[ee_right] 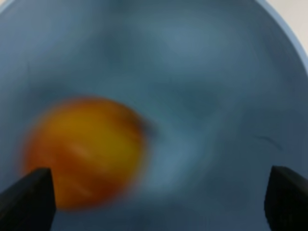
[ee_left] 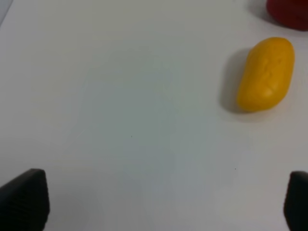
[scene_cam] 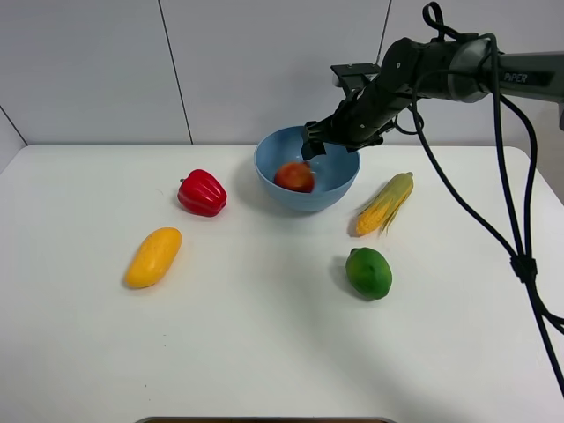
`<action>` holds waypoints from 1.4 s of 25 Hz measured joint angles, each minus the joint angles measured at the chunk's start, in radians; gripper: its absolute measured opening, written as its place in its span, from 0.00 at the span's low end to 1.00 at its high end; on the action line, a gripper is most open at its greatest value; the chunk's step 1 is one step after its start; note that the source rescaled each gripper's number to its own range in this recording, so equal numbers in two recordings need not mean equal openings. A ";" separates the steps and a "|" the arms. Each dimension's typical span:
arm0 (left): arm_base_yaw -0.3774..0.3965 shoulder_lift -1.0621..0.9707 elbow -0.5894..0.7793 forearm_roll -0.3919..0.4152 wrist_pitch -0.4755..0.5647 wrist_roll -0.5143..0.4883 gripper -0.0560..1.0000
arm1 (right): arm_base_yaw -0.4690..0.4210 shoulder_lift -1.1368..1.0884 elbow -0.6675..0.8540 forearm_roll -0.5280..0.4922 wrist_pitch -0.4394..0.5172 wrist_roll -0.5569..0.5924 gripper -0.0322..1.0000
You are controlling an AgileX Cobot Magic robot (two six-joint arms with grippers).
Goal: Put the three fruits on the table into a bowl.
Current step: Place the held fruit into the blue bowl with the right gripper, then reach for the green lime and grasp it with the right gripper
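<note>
Apple (scene_cam: 294, 176) in bowl (scene_cam: 319, 202) below right gripper (scene_cam: 311, 146), jaws spread, empty, mango (scene_cam: 153, 256) with long axis slanting toward bowl, left gripper (ee_left: 154, 202) likewise spread, empty

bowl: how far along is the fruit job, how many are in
Done: the apple is in the bowl, under the open right tool. In hand: nothing; the left tool is open too. Left: the mango and the lime, both on the table.

One word can be read: "PIPER" (scene_cam: 517, 77). It is printed in pale capital letters on the dark grey casing of the right arm (scene_cam: 458, 66), on the long level segment at the far right of the scene. In the high camera's view the letters run left to right and stand upright.
</note>
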 joint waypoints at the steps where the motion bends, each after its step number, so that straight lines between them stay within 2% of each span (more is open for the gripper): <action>1: 0.000 0.000 0.000 0.000 0.000 0.000 1.00 | 0.000 0.000 0.000 0.000 0.000 0.000 0.65; 5: 0.000 0.000 0.000 0.000 0.000 0.000 1.00 | 0.000 -0.002 0.000 0.000 0.013 0.000 0.66; 9: 0.000 0.000 0.000 0.000 0.000 0.000 1.00 | 0.000 -0.035 -0.003 -0.001 0.073 0.000 0.66; 15: 0.000 0.000 0.000 0.000 0.000 0.000 1.00 | 0.000 -0.128 -0.065 -0.001 0.259 0.002 0.66; 27: 0.000 0.000 0.000 0.000 0.000 0.000 1.00 | 0.000 -0.312 -0.070 -0.003 0.570 0.038 0.66; 35: 0.000 0.000 0.000 0.000 0.000 0.000 1.00 | 0.000 -0.323 -0.008 -0.046 0.597 0.057 0.66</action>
